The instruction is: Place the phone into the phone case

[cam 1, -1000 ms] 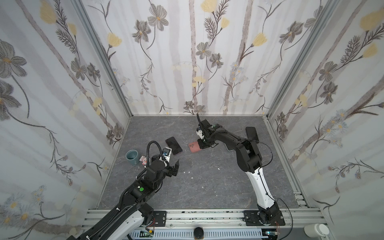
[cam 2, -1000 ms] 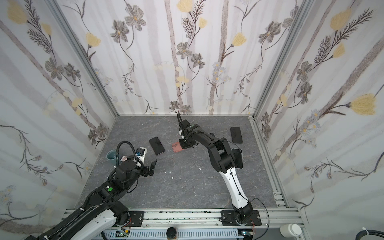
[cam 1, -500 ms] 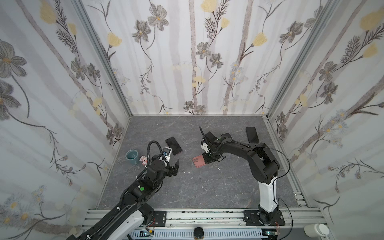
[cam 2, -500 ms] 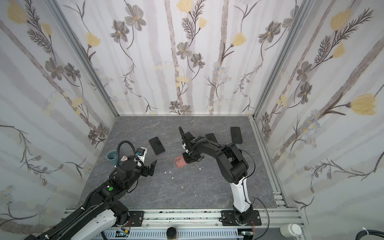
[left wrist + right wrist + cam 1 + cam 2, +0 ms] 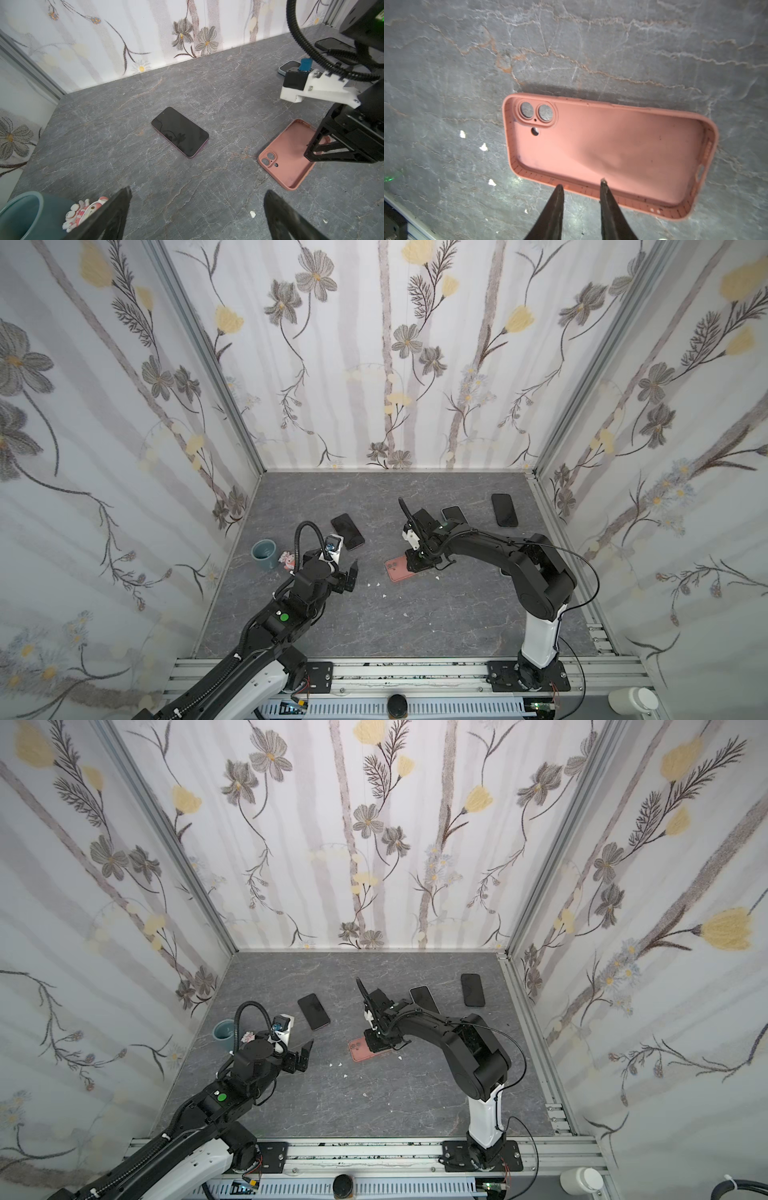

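The salmon-pink phone case [image 5: 612,149] lies flat on the grey bench [image 5: 415,622], open side up, near the centre in both top views. Its camera cut-outs face the left of the frame and its long axis climbs slightly to the right. The right tool [image 5: 581,185] stands over the case's near long wall with its jaws only narrowly parted. One tip sits at the outside of the wall and the other just inside it, and nothing looks squeezed or lifted.

The phone [image 5: 179,132] most likely meant for this case is the dark one with an intact screen and a purplish rim. It lies screen up and free of both arms. In a top view it [image 5: 348,531] sits just above the left tool [image 5: 351,572] in the frame, up and to the left of the case, with its long axis running from upper left to lower right. The left tool is spread wide and empty, and its fingers [image 5: 122,207] point toward the phone, so the left arm is clearly the nearer one.

My judgement is that the coming grasp should close across the phone's short width. The phone then has to travel right and down in the frame, and turn so that its camera end meets the cut-outs
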Motion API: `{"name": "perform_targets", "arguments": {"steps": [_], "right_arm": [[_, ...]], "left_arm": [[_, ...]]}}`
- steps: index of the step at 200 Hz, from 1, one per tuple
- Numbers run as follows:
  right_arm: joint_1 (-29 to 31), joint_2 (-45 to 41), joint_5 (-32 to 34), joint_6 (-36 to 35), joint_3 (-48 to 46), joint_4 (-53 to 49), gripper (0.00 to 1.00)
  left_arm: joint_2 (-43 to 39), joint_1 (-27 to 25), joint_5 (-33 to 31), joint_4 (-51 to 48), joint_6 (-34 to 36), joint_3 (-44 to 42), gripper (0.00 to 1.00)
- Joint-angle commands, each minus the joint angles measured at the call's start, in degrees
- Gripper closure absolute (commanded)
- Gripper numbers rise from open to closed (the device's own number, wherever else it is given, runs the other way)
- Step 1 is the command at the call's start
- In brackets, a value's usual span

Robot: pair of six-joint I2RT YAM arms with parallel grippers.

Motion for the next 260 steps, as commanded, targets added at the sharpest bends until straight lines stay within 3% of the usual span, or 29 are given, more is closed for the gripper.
{"name": "perform_targets", "arguments": {"steps": [1, 39, 69, 102, 136, 164, 211, 260], "right_arm": [[0.0, -3.0, 3.0, 1.3, 1.1, 0.9, 0.63], [-0.4, -9.2, 8.2, 0.1, 0.7, 0.9, 0.58], [-0.9, -15.1, 7.3, -1.7, -3.9, 3.1, 0.59], [-1.6, -23.5, 5.1, -2.5, -12.3, 7.2, 0.59], [-2.9, -30.8, 0.1, -2.5, -21.0, 12.7, 0.59], [-3.5, -34.9, -0.9, -2.9, -25.5, 14.3, 0.59], [-4.4, -40.2, 1.6, -3.5, -30.6, 16.6, 0.6], [-5.7, -41.7, 1.5, -4.1, -34.0, 18.1, 0.59]], "left_arm": [[1.1, 0.1, -1.9, 1.3, -2.0, 2.4, 0.0], [7.9, 0.2, -1.4, 3.9, -7.8, 9.9, 0.0], [17.7, 0.8, -4.2, 5.7, -14.7, 16.9, 0.0], [34.3, 2.3, -9.0, -4.7, -25.2, 30.7, 0.0], [50.5, 3.8, -7.2, -15.1, -28.2, 45.1, 0.0], [60.2, 5.2, -4.6, -18.3, -31.4, 51.9, 0.0], [70.6, 8.4, -0.2, -22.9, -37.4, 59.6, 0.0], [74.5, 12.1, 1.3, -24.6, -44.0, 62.0, 0.02]]}}
